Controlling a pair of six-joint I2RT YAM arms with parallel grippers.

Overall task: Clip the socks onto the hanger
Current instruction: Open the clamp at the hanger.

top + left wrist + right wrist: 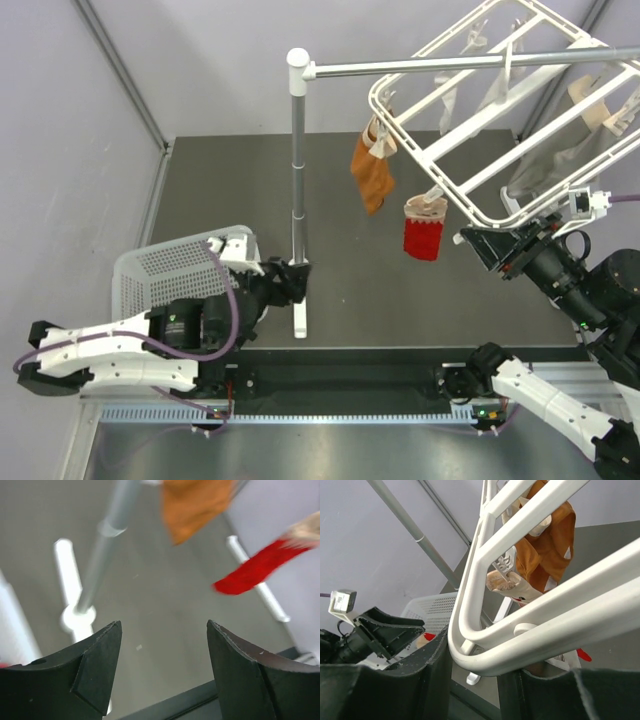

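There is one hanger (480, 110), white and tilted, hanging from the rail (350, 68) of the one grey stand, up on my right side. I count two socks clipped at its near end. One orange sock (372, 170) hangs at the corner, and one red sock (423, 232) with a pale cuff hangs just beside it, nearer to me. Further back under the frame hang more pale pieces, a beige one (600, 108) and a grey one (545, 165) among them. I cannot count those surely.

My right jaws are closed on the hanger at its near corner. In the right wrist view the white bar fills the gap between the two dark fingers (432, 680) and touches both sides. The red sock's clip hangs just beside that hold, and the orange sock is beyond it.

My left jaws stand wide apart and hold nothing; both fingers (95, 680) frame bare desk (160, 610). They sit well above the desk, just beside the stand's pole (297, 170), with the one white perforated basket (160, 268) beside my left arm. From there the orange sock and the red sock hang above and ahead, well apart from the left jaws. A scrap of red shows at the basket's rim in the right wrist view; what it is I cannot tell.
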